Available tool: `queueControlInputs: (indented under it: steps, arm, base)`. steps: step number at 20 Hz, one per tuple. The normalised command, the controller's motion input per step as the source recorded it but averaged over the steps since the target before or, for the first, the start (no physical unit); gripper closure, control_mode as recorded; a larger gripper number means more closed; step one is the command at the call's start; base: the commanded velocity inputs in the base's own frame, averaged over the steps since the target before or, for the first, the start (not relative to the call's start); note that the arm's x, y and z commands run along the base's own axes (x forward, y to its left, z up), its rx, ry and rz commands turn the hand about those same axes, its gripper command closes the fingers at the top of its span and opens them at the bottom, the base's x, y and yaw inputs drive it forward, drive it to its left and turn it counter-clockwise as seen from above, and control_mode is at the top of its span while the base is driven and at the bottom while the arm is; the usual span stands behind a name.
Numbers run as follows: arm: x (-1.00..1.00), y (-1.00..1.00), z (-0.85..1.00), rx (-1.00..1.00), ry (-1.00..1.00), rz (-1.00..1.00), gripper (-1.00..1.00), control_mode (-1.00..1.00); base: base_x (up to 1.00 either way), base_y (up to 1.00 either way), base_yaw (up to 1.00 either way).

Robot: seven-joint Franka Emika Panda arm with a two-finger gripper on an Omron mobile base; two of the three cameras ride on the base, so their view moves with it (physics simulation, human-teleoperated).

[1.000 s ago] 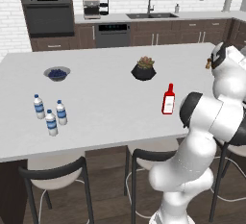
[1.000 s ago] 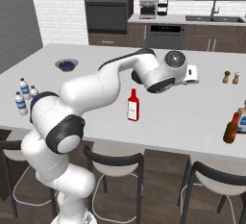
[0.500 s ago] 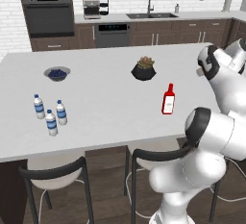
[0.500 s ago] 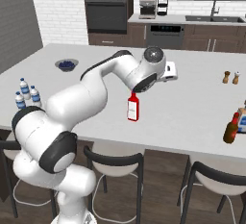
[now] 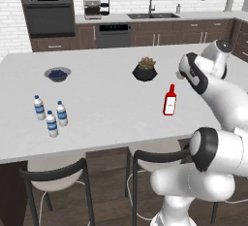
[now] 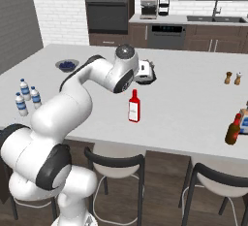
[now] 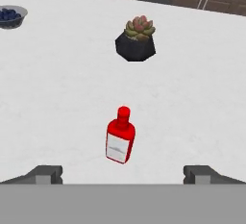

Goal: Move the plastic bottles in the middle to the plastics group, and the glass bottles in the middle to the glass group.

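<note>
White tabletop (image 5: 106,104) now, and the pincer (image 7: 123,174), jaws spread wide and empty, has swung back above the red bottle (image 7: 120,136), which stands upright ahead between its fingertips (image 7: 48,174), potted plant (image 7: 136,39) beyond.

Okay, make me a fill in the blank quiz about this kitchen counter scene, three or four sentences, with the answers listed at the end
1. The bottle standing between the open gripper's fingertips in the hand view is coloured ____.
2. The number of water bottles grouped near the counter's left end is ____.
3. The bowl behind those water bottles holds fruit coloured ____.
4. The dark pot beyond the bottle holds a ____.

Answers: red; three; blue; plant
</note>
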Motion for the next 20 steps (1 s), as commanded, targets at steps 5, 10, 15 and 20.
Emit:
queueControlInputs:
  steps: [5,10,15,20]
  arm:
    - [0.00,0.41,0.11,0.02,0.00,0.00,-1.00,-1.00]
    - [-0.16,0.30,0.09,0.01,-0.01,0.04,-1.00,-1.00]
    - [0.05,0.03,0.00,0.02,0.21,-0.01,-1.00,-1.00]
    - [0.35,0.00,-0.02,0.00,0.51,-0.13,-1.00,-1.00]
  base:
    - [0.00,0.00,0.00]
    - [0.00,0.00,0.00]
    - [0.00,0.00,0.00]
    - [0.00,0.00,0.00]
